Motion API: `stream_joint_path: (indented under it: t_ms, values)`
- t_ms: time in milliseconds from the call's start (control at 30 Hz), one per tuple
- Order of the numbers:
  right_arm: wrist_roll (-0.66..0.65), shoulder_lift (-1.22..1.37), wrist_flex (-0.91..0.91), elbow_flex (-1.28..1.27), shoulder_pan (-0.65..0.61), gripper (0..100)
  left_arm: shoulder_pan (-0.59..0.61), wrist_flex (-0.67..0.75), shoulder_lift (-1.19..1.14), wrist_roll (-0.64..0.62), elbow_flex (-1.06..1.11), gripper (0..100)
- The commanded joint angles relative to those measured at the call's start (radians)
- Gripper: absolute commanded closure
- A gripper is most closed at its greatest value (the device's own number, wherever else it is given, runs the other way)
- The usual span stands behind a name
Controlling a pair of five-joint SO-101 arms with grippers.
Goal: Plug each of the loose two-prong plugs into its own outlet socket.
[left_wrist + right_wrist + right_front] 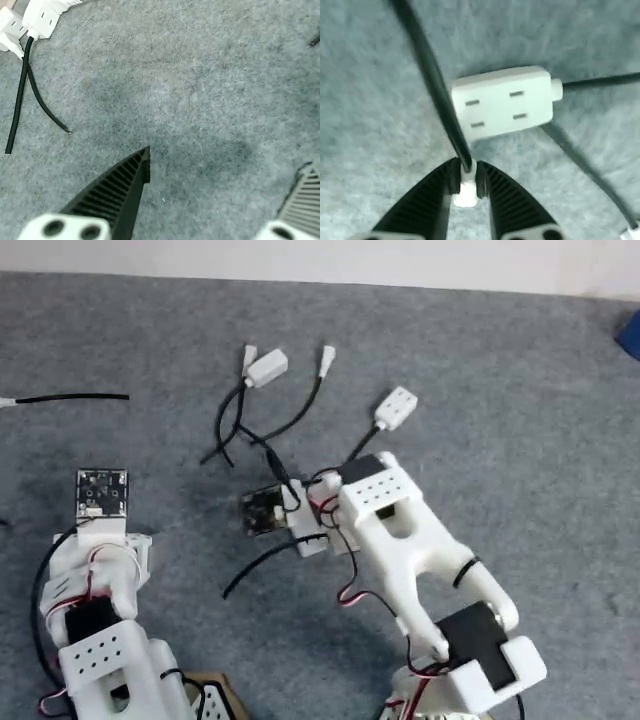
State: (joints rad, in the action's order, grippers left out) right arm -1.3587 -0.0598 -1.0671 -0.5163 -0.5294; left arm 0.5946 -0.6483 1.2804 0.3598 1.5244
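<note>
My right gripper is shut on a small white two-prong plug whose black cord runs away over the carpet. Just beyond the plug lies a white outlet socket block, slots facing up. In the high view the right gripper sits mid-table, with two white socket blocks and a loose white plug farther back. My left gripper is open above bare carpet, and in the high view it stands at the left.
Grey carpet covers the table. A black cable lies at the far left, and its cut end trails from white socket blocks in the left wrist view. Black cords cross between the sockets.
</note>
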Motion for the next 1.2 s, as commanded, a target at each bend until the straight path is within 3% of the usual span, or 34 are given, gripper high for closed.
stream_joint_path:
  t_ms: [0,67,167,233,467,600,700,833,1000,1167]
  values:
    - [0.135,-0.074,-0.041,0.128,-0.074,99.0,0.004,0.015,0.002,0.003,-0.007,57]
    - [0.281,-0.102,-0.082,0.220,-0.125,99.0,0.004,0.015,-0.001,0.003,-0.005,57]
    - [0.621,-0.130,-0.097,0.340,-0.157,99.1,0.004,0.015,-0.001,0.002,0.013,57]
    - [0.760,-0.131,-0.102,0.386,-0.157,99.1,-0.001,0.015,-0.001,0.002,0.038,57]
    - [0.783,-0.139,-0.096,0.280,-0.171,99.1,-0.042,0.014,-0.001,0.000,0.088,57]
    - [1.010,-0.140,-0.077,0.277,-0.171,99.1,-0.051,0.002,-0.002,-0.002,0.070,57]
    - [1.292,-0.176,-0.018,0.303,-0.125,99.1,-0.134,-0.104,-0.002,-0.083,-0.071,57]
    - [1.560,-0.265,0.002,0.394,-0.002,99.1,-0.303,-0.361,-0.004,-0.178,-0.364,57]
    - [1.734,-0.323,-0.019,0.409,0.042,99.1,-0.579,-0.577,-0.004,-0.233,-0.659,57]
    - [1.804,-0.332,-0.045,0.381,-0.004,99.1,-0.751,-0.606,-0.002,-0.262,-0.687,57]
